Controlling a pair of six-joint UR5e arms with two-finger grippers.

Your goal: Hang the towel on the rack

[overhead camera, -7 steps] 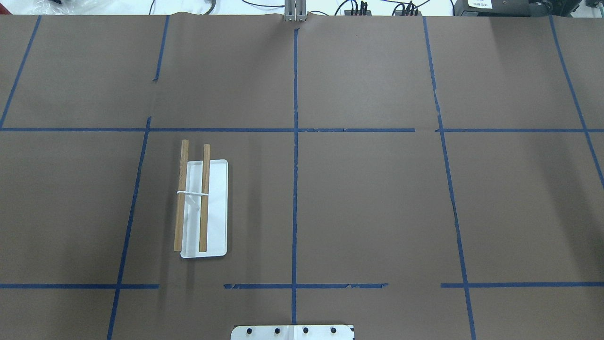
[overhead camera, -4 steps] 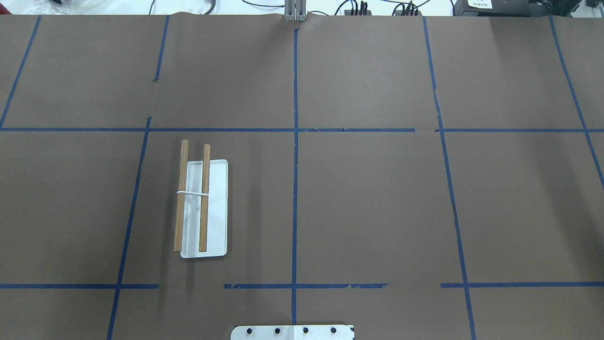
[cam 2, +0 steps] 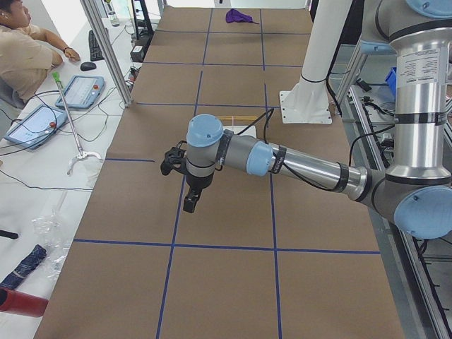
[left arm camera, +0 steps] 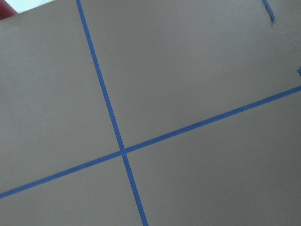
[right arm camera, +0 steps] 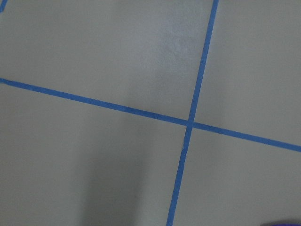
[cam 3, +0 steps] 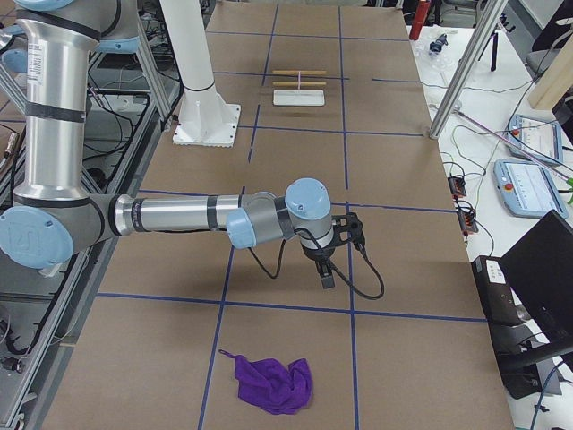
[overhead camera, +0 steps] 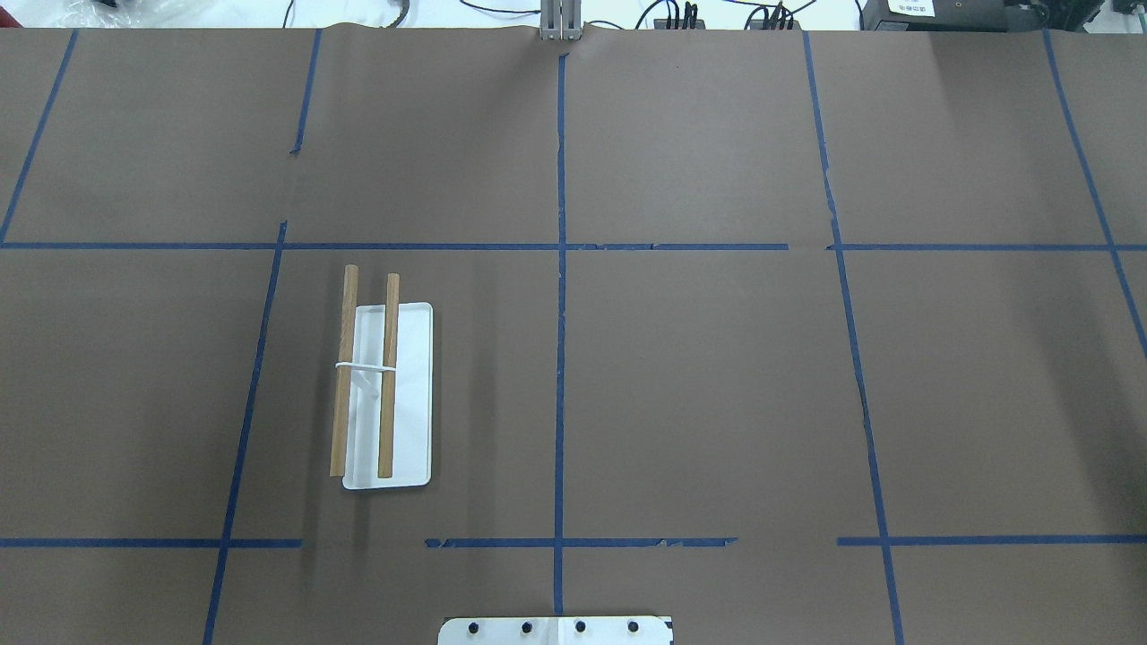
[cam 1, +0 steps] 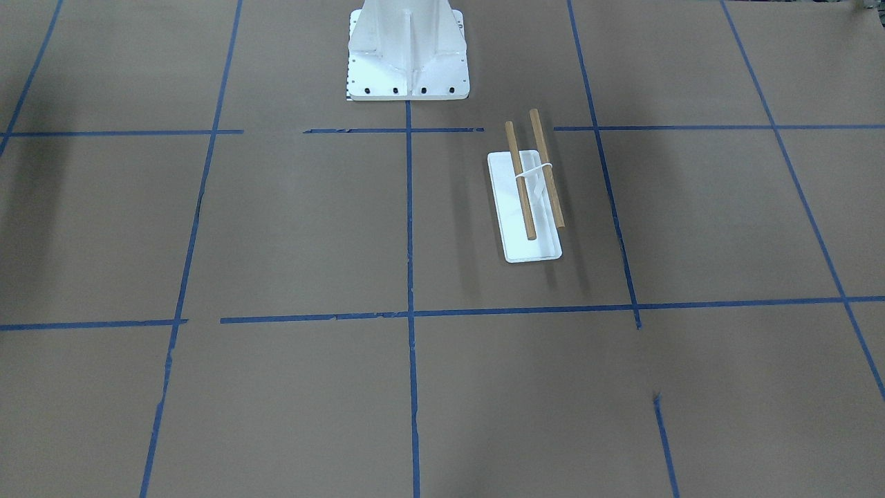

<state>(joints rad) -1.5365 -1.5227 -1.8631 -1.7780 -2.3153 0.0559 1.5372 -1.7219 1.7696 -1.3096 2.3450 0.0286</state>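
Observation:
The rack (overhead camera: 408, 394) has a white flat base and two wooden rods (overhead camera: 388, 376), and stands on the brown table on my left side. It also shows in the front view (cam 1: 523, 228) and small and far in the right-side view (cam 3: 298, 94). The purple towel (cam 3: 273, 383) lies crumpled on the table at the right end, far from the rack; it is a small purple heap in the left-side view (cam 2: 238, 15). My left gripper (cam 2: 191, 201) hovers over the table's left end. My right gripper (cam 3: 326, 273) hovers short of the towel. I cannot tell whether either is open or shut.
The white robot pedestal (cam 1: 408, 48) stands at the table's near-robot edge. Blue tape lines (overhead camera: 560, 269) divide the brown surface. A seated operator (cam 2: 21, 49) and tablets (cam 2: 79, 90) are beside the table. Metal posts (cam 3: 466, 72) rise along that edge.

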